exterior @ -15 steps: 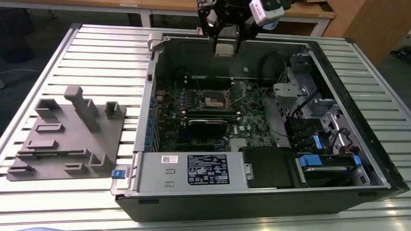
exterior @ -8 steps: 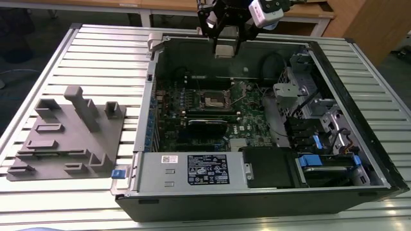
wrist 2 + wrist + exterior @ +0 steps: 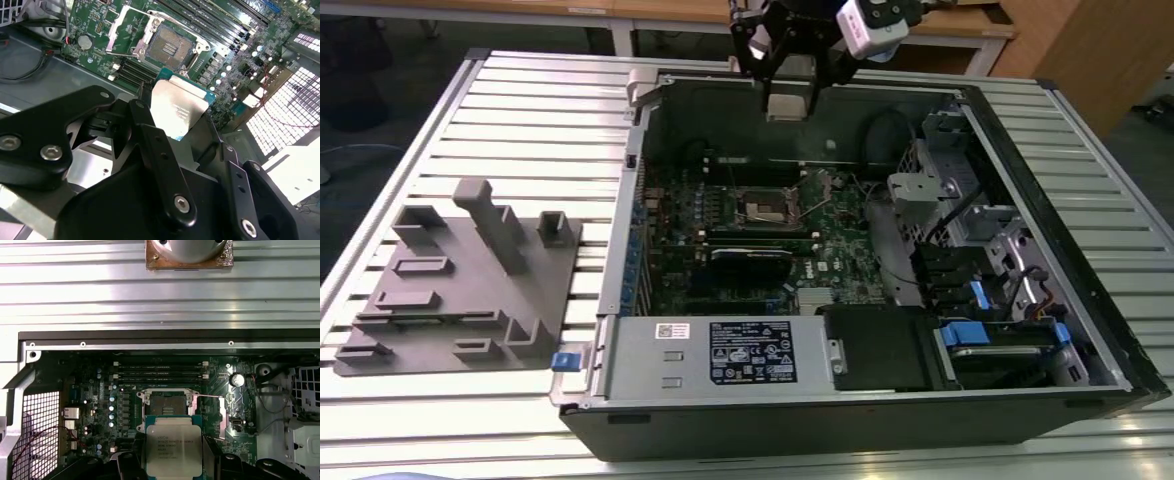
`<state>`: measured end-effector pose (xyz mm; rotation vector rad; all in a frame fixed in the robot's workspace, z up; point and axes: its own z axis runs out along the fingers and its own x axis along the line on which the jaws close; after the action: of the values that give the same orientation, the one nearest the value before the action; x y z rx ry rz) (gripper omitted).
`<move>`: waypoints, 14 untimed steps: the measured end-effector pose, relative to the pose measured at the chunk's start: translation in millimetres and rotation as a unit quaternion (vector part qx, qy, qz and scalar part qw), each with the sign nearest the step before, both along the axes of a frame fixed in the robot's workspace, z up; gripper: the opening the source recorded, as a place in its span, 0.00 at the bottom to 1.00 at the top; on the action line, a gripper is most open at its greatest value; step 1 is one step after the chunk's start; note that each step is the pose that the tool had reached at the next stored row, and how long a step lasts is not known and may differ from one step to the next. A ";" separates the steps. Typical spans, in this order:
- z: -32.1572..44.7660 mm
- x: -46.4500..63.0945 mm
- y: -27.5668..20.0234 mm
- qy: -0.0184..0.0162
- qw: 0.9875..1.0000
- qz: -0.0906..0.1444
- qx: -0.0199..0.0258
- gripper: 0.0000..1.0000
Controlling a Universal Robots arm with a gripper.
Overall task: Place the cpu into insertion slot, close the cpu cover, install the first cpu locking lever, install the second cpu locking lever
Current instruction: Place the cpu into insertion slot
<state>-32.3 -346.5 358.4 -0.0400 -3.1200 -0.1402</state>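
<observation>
My gripper (image 3: 787,95) hangs over the far wall of the open computer case, shut on the cpu (image 3: 785,106), a flat square chip with a pale silvery top. In both wrist views the black fingers (image 3: 131,462) clamp the cpu (image 3: 173,450) (image 3: 179,111) by two opposite edges. The insertion slot (image 3: 767,207) (image 3: 167,405) (image 3: 170,48) lies below on the green board, with its dark centre exposed and nothing in it. The cpu is held in the air, short of the slot. The cpu cover (image 3: 120,27) looks swung up beside the slot, and a thin wire lever (image 3: 210,396) sticks out to one side.
The case walls (image 3: 640,200) ring the board. A power supply box (image 3: 720,352) sits at the near side, and drive bays with blue tabs (image 3: 981,330) are at the exterior view's right. Long memory slots (image 3: 160,372) run beside the socket. A grey fixture block (image 3: 454,280) rests on the slatted table at the left.
</observation>
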 end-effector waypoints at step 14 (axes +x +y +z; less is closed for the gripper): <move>-5.3 0.0 0.0 0.000 1.000 0.000 0.000 0.54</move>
<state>-32.3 -346.4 353.1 -0.0400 -3.1200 -0.1401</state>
